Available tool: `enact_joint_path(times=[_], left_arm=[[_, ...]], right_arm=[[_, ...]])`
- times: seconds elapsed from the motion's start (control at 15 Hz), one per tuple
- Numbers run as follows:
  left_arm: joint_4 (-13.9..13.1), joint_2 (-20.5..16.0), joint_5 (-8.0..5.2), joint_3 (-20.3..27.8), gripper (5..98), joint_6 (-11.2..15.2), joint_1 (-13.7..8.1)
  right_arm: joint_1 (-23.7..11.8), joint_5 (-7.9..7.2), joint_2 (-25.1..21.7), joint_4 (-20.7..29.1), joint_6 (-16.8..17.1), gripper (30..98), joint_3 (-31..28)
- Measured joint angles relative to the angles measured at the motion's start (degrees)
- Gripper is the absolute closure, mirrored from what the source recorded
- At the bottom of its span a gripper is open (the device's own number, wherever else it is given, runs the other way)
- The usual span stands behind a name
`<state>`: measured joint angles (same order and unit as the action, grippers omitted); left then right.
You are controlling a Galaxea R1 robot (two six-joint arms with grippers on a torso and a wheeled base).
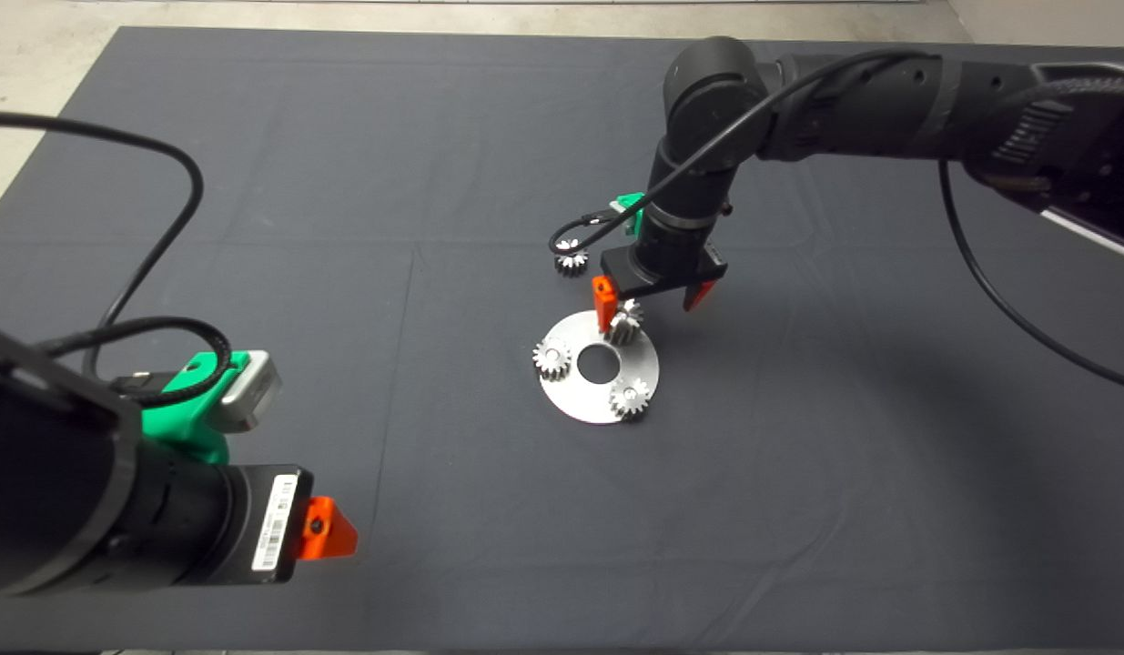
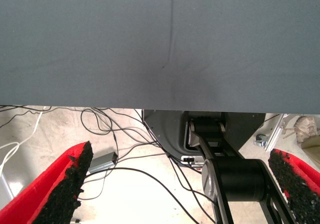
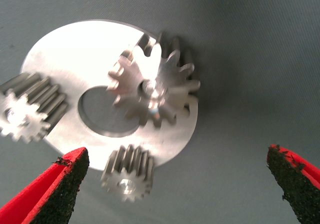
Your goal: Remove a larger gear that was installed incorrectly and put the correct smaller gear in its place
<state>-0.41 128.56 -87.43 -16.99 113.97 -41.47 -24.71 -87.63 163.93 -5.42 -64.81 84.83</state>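
A dark grey mat [image 1: 252, 227] covers the surface, with pale concrete floor showing beyond its far edge. The right gripper [image 1: 655, 298] hangs straight down over the far rim of a round metal disc [image 1: 587, 400], its red fingers [image 3: 60, 184] spread wide apart with nothing between them — in the right wrist view the black pads stand well apart, with the larger gear [image 3: 152, 89] beyond them. That gear, flat-faced with coarse straight teeth, sits on the disc just beside its centre hole; in the head view one red finger stands just in front of it. Two small straight-toothed gears sit on the same disc: one [image 1: 552, 358] at its left edge, the other [image 1: 631, 398] at its near right edge. Off the disc, the smaller gear [image 1: 572, 260] lies on the mat just beyond it, near the gripper's cable. The left gripper [image 2: 175, 184] is parked at the lower left of the mat, fingers [image 2: 65, 184] apart and holding nothing — its wrist view shows the mat edge, floor cables and part of the robot's base
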Motion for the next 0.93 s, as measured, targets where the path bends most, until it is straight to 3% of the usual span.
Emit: enact_joint_path(times=[0.27,0.6,0.93], left_arm=[[0.0,0.0,0.00,0.0,14.4,0.0,0.0],[0.0,0.0,-0.02,0.0,14.4,0.0,0.0],[0.3,0.0,0.00,0.0,14.4,0.0,0.0]], right_arm=[[0.8,0.00,0.7,-1.7,4.0,34.5,7.8],[1.9,0.23,3.6,-2.8,4.8,34.5,8.1],[2.3,0.00,3.5,-3.3,4.8,34.5,8.5]])
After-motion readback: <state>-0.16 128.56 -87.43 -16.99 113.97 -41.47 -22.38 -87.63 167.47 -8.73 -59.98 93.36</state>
